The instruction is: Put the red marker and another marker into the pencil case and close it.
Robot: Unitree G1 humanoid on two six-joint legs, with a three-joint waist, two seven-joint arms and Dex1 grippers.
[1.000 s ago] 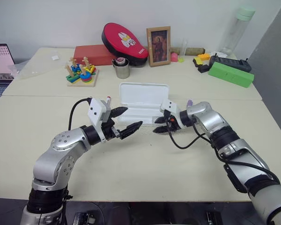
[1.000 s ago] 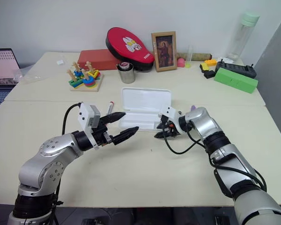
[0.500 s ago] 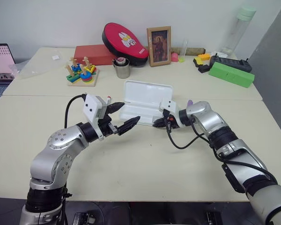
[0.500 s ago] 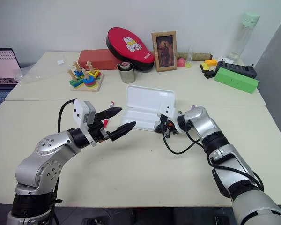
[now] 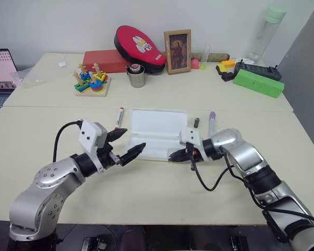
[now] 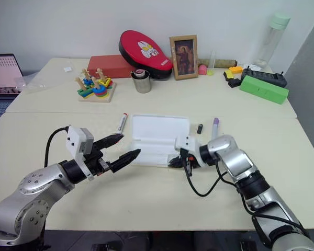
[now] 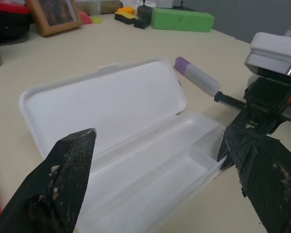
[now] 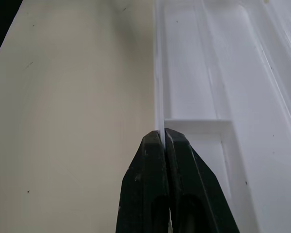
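the pencil case (image 5: 153, 137) lay open on the surface (image 5: 162, 193), red marker (image 5: 119, 116) beside its left, purple marker (image 5: 211, 121) right. left gripper (image 5: 127, 146) jaws wide; right gripper (image 5: 174, 155) jaws pinched the tray's rim.

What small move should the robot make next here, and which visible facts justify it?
Probably reach the open left gripper to the red marker: the pencil case lies open and empty, both markers lie outside it, and the right gripper pinches its front wall.
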